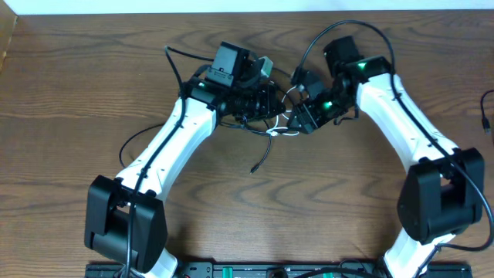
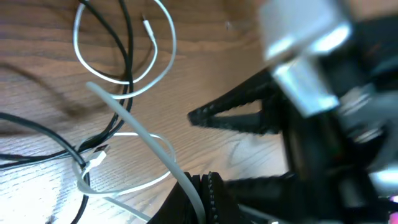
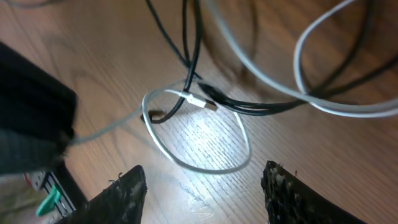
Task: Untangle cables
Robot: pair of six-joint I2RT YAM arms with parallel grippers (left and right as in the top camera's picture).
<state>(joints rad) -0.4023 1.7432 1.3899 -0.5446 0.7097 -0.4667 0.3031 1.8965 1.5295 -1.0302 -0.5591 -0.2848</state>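
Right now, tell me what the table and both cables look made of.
The table: wood or wood-look laminate, brown grain, slight sheen under the light. The white cable: smooth plastic or rubber jacket, probably; bends freely into loops. The black cable: same kind of jacket, faintly glossy.

Overhead view is evenly lit, sharp. Right wrist view shows white glare on the bench (image 3: 205,134) inside the white cable (image 3: 211,170) loop; left wrist view blurs at right.
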